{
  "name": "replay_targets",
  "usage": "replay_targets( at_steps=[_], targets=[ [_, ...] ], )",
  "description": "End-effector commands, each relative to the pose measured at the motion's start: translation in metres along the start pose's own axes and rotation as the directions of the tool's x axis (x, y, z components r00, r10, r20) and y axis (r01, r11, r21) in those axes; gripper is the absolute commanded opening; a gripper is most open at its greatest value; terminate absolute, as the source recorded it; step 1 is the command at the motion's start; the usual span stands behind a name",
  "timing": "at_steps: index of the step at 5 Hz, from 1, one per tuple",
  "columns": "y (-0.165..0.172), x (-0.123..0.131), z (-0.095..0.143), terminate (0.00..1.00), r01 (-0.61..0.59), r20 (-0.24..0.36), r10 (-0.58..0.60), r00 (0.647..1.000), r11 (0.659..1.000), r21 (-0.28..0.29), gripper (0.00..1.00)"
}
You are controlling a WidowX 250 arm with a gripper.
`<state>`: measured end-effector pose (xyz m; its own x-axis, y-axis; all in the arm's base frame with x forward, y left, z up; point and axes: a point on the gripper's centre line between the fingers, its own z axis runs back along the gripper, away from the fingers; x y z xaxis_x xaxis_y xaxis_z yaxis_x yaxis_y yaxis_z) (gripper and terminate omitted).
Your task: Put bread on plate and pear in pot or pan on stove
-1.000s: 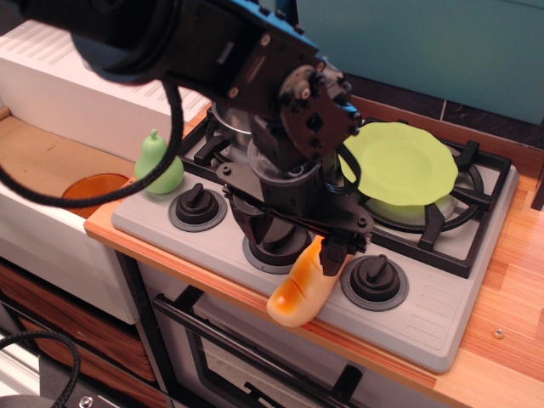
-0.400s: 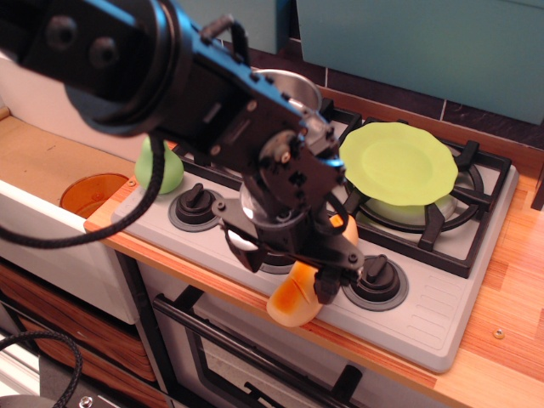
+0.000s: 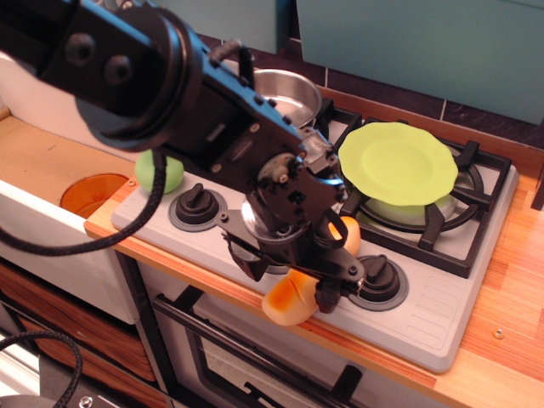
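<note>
Golden-orange bread [image 3: 291,297] lay at the front edge of the stove [image 3: 425,316], below the plate [image 3: 397,162]; the gripper [image 3: 293,276] had sunk lower, its fingers straddling the loaf. Whether they pinched it, I could not tell. Pear [image 3: 159,172] unmoved beside the pot [image 3: 282,89]; neither placement done.

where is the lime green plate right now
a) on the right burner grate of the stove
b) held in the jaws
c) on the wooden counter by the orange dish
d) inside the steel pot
a) The plate lies on the black grate of the stove's right burner, empty, while the bread is down at the stove's front edge under the gripper.
</note>
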<state>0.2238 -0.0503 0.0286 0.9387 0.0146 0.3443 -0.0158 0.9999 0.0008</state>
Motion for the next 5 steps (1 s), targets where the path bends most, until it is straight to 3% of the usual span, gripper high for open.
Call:
replay_targets(
  at_steps=[1, 2, 5],
  targets=[
    [-0.01, 0.003, -0.002, 0.0, -0.002, 0.019, 0.002, 1.0, 1.0, 0.004, 1.0],
    [-0.016, 0.005, 0.002, 0.0, -0.024, -0.013, 0.024, 1.0, 1.0, 0.009, 0.0],
    [0.001, 0.037, 0.048, 0.0, 0.016, -0.096, -0.015, 0.995, 1.0, 0.015, 0.0]
  ],
)
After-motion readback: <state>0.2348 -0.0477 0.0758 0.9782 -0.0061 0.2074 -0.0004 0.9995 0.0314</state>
